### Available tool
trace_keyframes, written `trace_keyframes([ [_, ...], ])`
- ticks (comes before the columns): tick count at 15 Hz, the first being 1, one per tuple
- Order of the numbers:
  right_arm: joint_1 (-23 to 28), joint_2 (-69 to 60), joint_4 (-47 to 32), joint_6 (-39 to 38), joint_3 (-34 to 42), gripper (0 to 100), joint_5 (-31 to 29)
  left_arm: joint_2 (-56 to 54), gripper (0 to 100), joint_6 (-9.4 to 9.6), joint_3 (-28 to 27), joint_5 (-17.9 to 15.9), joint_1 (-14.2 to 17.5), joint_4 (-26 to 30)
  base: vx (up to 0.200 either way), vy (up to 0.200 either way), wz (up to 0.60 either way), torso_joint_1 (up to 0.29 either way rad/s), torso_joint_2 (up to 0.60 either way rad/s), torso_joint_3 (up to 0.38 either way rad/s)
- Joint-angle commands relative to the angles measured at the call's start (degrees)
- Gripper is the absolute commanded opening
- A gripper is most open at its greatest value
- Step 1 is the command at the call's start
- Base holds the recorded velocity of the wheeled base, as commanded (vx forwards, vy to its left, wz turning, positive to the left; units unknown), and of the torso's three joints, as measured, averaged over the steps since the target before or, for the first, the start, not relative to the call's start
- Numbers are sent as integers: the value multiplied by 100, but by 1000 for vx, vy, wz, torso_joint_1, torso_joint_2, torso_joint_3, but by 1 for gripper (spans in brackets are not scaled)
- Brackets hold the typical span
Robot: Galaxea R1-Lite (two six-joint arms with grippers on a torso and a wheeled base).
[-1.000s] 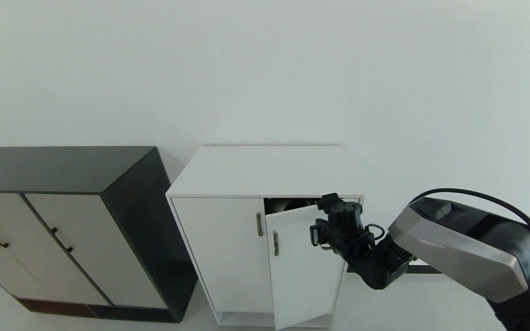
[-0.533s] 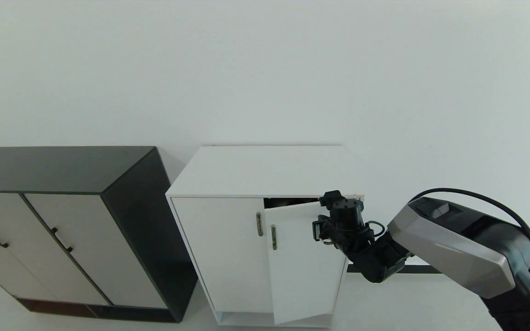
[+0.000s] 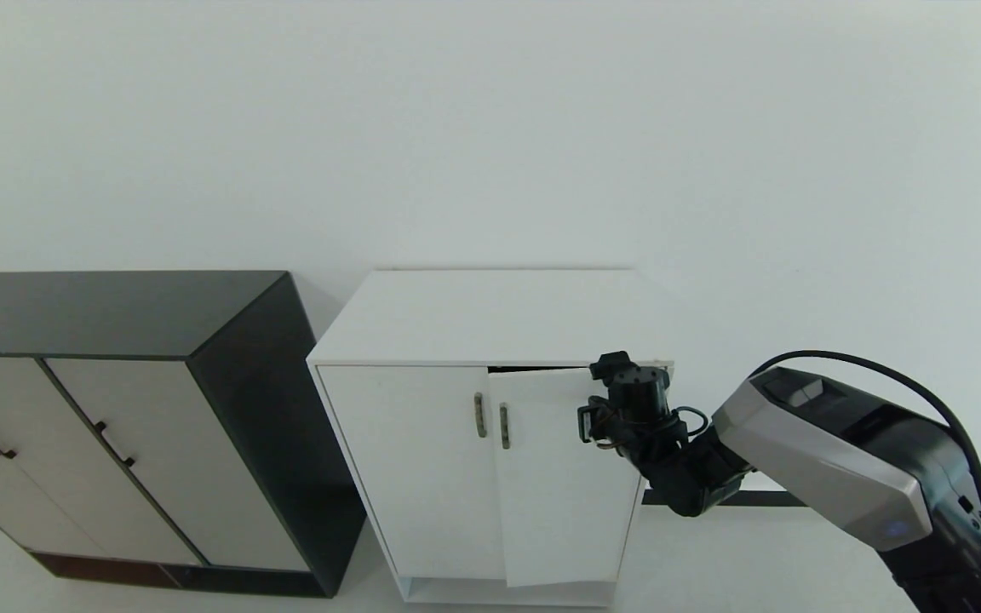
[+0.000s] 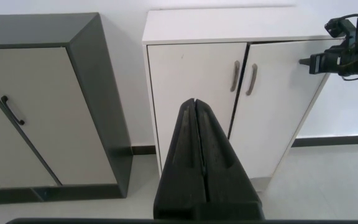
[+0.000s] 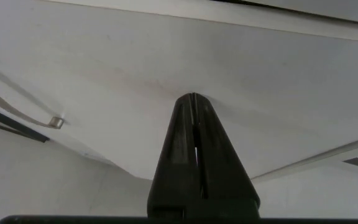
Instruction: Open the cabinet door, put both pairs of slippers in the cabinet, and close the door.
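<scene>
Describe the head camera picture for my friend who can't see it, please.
The robot's right gripper rests against the upper part of the right door of a white cabinet; the door is almost shut, with a thin dark gap along its top. A dark cabinet with pale doors stands to its left, against a plain white wall.

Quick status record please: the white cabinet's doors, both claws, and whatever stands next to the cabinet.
white cabinet: stands against the wall
left door: shut
right door: almost shut, thin dark gap along its top edge
right claw: shut, tip against the right door's face
left claw: shut, held back from the cabinet front, holding nothing
dark cabinet: beside the white cabinet, on its left, doors shut
</scene>
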State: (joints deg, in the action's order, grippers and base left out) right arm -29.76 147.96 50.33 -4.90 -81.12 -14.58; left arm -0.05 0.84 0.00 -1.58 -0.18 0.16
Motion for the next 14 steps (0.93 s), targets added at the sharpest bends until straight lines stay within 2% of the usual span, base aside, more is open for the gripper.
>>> trace_keyframes([
  [1, 23, 49, -6, -2, -115, 0, -1, 5, 0, 4, 0, 0, 1, 2, 0, 0, 0, 0, 0, 0],
  [14, 128, 146, -50, -2, -300, 0, -10, 5, 0, -5, 0, 0, 1, 2, 0, 0, 0, 0, 0, 0],
])
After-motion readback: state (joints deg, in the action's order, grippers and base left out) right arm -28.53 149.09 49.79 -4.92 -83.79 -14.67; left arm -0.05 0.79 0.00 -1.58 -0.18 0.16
